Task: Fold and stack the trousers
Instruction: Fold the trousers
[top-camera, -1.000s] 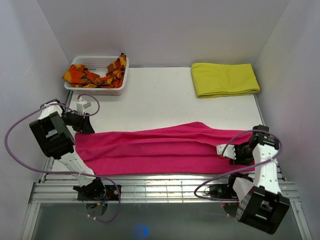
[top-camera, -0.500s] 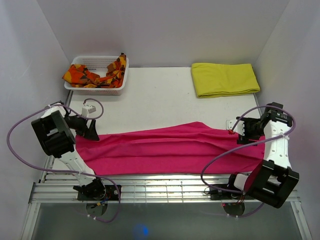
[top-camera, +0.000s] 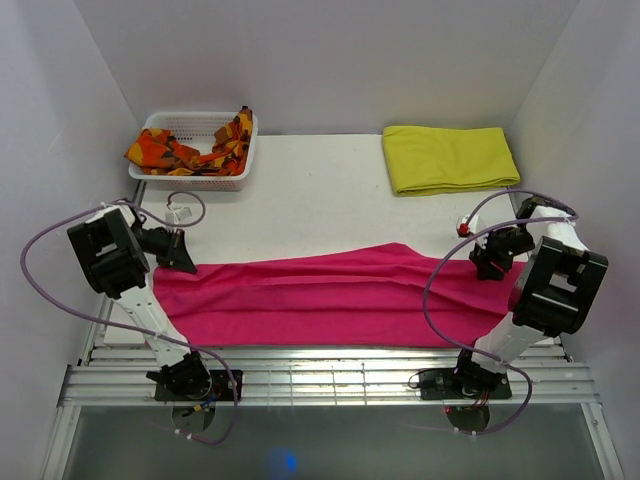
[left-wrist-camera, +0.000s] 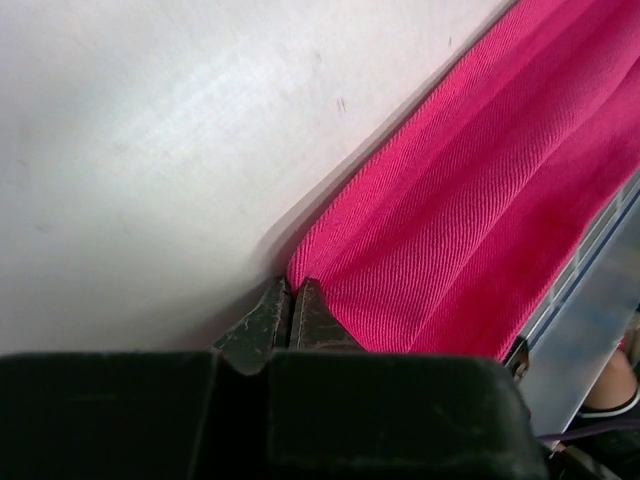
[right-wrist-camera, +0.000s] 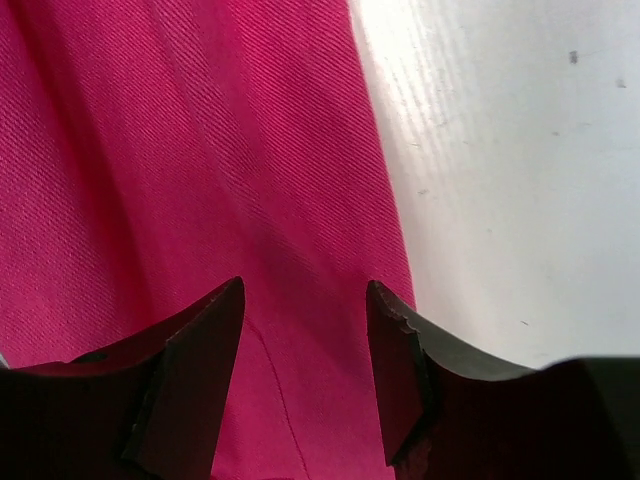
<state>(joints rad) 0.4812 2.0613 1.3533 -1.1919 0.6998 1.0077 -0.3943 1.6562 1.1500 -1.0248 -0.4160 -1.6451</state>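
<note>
The magenta trousers (top-camera: 340, 295) lie flat and lengthwise across the near part of the white table (top-camera: 320, 210). My left gripper (top-camera: 188, 263) sits at their far left corner. In the left wrist view its jaws are pressed together (left-wrist-camera: 290, 285) right on the corner edge of the trousers (left-wrist-camera: 480, 200). My right gripper (top-camera: 487, 268) hovers at the far right end. In the right wrist view it stands open (right-wrist-camera: 305, 283), its fingers spread over the trousers (right-wrist-camera: 200, 150) close to their edge, with nothing pinched between them.
A white basket (top-camera: 195, 180) holding an orange-and-red patterned cloth (top-camera: 185, 152) stands at the back left. A folded yellow cloth (top-camera: 450, 158) lies at the back right. Metal rails (top-camera: 320, 375) run along the near edge. Walls close in on three sides.
My right arm has swung from the trousers' near right side up to their far right end. My left gripper has come down onto the far left corner and shut.
</note>
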